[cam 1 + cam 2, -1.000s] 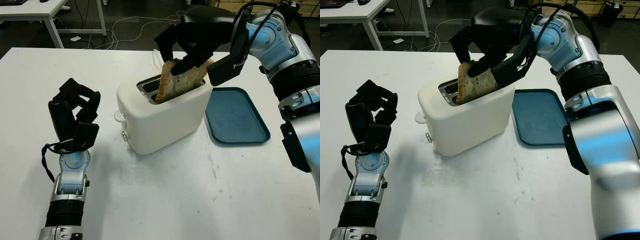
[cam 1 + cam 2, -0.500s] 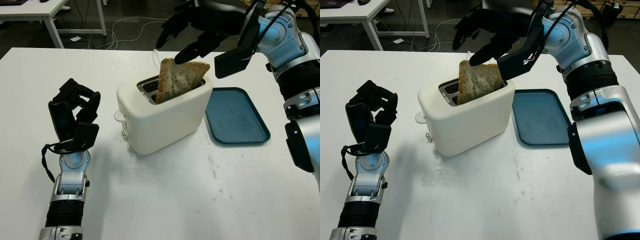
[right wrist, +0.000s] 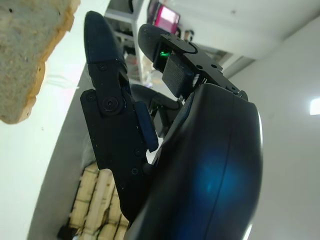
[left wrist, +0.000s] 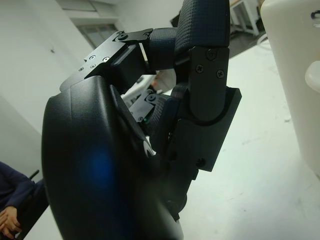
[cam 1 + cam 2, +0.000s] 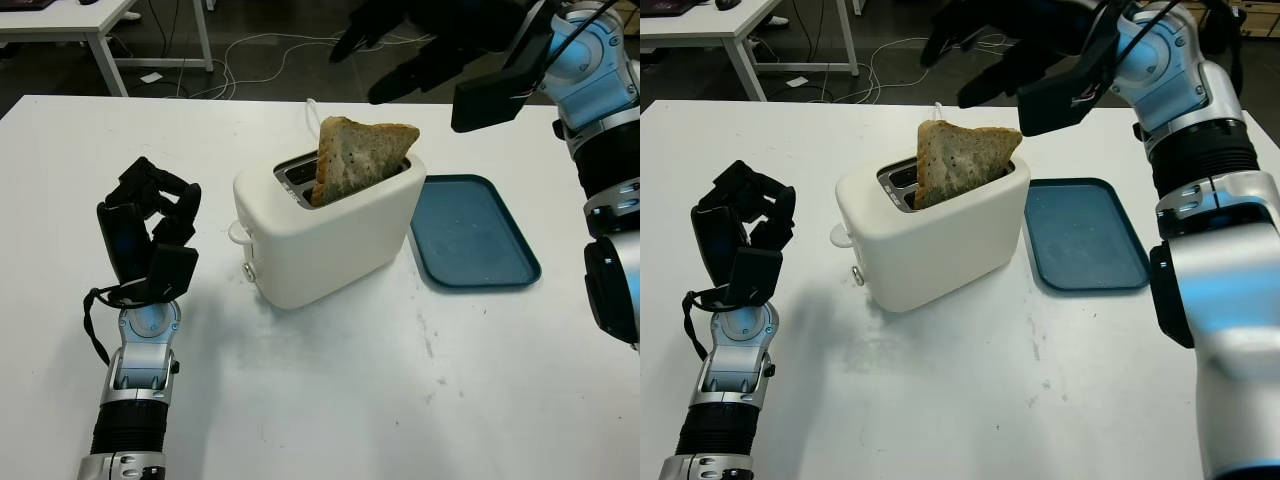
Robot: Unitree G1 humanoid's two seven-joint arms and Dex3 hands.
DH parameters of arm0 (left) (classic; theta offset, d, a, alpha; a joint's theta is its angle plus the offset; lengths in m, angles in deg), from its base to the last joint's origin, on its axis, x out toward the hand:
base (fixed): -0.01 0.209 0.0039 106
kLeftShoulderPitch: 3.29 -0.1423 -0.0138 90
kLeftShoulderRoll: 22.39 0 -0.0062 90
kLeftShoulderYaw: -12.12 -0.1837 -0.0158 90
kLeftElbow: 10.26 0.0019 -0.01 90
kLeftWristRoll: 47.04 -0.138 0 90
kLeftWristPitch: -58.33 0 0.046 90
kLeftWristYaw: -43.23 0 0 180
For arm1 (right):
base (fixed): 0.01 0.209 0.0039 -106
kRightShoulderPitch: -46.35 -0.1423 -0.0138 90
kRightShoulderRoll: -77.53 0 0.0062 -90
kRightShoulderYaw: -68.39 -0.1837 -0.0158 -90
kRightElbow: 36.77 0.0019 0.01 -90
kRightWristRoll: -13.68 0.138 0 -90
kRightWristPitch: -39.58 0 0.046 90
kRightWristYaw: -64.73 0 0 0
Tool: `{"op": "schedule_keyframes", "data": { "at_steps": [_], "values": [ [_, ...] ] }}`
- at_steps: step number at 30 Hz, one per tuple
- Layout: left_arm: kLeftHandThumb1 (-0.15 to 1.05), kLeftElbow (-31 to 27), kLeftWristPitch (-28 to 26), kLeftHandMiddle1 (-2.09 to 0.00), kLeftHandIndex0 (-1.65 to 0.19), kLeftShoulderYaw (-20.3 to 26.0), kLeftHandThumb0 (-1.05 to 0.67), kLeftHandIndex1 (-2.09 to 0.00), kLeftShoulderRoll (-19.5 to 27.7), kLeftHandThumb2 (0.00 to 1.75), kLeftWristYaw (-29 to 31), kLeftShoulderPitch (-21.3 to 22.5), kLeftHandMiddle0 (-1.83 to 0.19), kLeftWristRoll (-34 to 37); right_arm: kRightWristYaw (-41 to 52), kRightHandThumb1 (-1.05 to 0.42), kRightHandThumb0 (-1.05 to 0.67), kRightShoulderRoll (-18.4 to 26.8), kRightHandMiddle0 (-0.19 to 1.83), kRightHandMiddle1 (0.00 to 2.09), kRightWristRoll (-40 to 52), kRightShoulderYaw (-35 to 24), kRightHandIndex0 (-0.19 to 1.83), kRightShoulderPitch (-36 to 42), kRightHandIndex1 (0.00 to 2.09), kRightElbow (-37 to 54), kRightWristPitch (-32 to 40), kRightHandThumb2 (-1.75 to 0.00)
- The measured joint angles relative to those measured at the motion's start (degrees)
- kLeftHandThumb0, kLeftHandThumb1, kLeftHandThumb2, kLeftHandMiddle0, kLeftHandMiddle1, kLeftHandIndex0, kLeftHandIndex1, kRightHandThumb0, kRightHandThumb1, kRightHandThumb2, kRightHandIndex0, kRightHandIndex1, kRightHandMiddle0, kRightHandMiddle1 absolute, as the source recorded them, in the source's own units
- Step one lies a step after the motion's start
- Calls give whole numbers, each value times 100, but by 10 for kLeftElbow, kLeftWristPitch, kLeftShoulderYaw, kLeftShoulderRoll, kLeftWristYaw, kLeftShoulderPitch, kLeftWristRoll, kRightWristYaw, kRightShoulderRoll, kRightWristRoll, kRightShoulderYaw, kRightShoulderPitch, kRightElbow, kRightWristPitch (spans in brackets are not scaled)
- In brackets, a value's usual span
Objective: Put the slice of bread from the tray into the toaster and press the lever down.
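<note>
Bread slice [image 5: 355, 158] tilted in toaster [image 5: 325, 225] slot — top half exposed, right hand [image 5: 420, 45] open above it, gripping nothing

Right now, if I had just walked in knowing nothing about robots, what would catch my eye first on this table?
Probably the slice of bread sticking up, tilted, out of the white toaster in the middle of the table. Above and behind it hangs the robot's black right hand, open and holding nothing, while an empty blue tray lies just right of the toaster. The left hand sits curled at the left, apart from everything.

White table [image 5: 330, 400]; second table [image 5: 60, 20], floor cables [image 5: 250, 60] behind.
</note>
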Motion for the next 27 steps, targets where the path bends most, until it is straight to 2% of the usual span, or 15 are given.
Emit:
{"op": "schedule_keyframes", "data": {
  "at_steps": [6, 10, 18, 21, 27],
  "values": [
    [92, 0, 0, -160, -84, -1, -98, -147, 0, 32, -1, 0, -99, -5, 10, -74, -79, 4, 49, 5, -36, 34, 27, 0, 57, -24, 40, 0],
    [92, 0, 0, -161, -84, 0, -98, -147, 0, 32, -1, 0, -98, -6, 1, -74, -81, -1, 50, 4, -51, 53, 28, 2, 55, -47, 40, 0],
    [92, 0, 0, -161, -83, -1, -98, -148, 0, 32, -1, 0, -98, -5, -11, -75, -74, -21, 53, 4, -71, 81, 31, 16, 52, -77, 39, -1],
    [92, 0, 0, -161, -83, -1, -98, -147, 0, 31, 0, 0, -98, -4, -11, -74, -66, -26, 59, 7, -70, 80, 41, 19, 55, -81, 36, 0],
    [92, 0, 0, -161, -84, 0, -99, -146, -1, 32, 0, 0, -98, -4, -25, -77, -56, -34, 93, 23, -57, 69, 81, 29, 83, -81, 13, -1]
  ]
}}
